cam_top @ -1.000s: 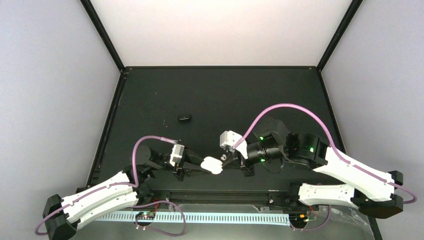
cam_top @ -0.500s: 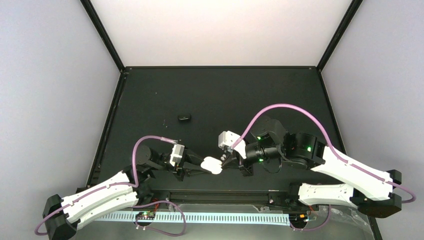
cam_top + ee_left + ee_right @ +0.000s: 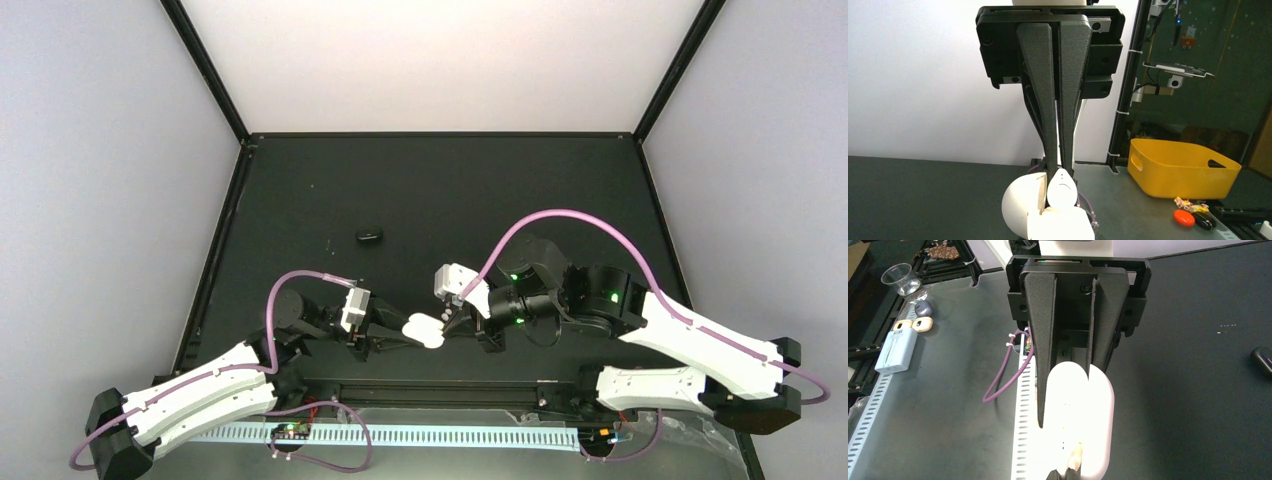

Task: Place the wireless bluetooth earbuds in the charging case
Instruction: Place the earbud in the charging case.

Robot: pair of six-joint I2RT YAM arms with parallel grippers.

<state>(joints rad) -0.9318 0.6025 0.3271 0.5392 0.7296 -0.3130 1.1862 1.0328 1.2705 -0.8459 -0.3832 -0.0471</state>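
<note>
The white charging case (image 3: 425, 331) is held above the near table edge with its lid open; in the left wrist view (image 3: 1018, 210) a white teardrop-shaped earbud (image 3: 1062, 187) stands in it. My left gripper (image 3: 403, 336) (image 3: 1058, 170) is shut on the case at the hinge side. My right gripper (image 3: 452, 318) (image 3: 1066, 402) hovers right over the case (image 3: 1100, 440), its fingers narrowly parted around a small pale earbud (image 3: 446, 313); glare washes out the detail. One closed black earbud (image 3: 369, 236) (image 3: 1263, 361) case lies alone on the mat. Two other buds, pale gold and white, are visible beside the pale blue box.
The black mat (image 3: 450, 190) is walled by a black frame and white panels. A perforated cable rail (image 3: 1023, 405) runs along the near edge. Off the table are a yellow bin (image 3: 1178, 167), a plastic cup (image 3: 900, 280) and a pale blue box (image 3: 895, 350).
My right arm has edged slightly left, closing in on the case. The left gripper and the case have stayed put.
</note>
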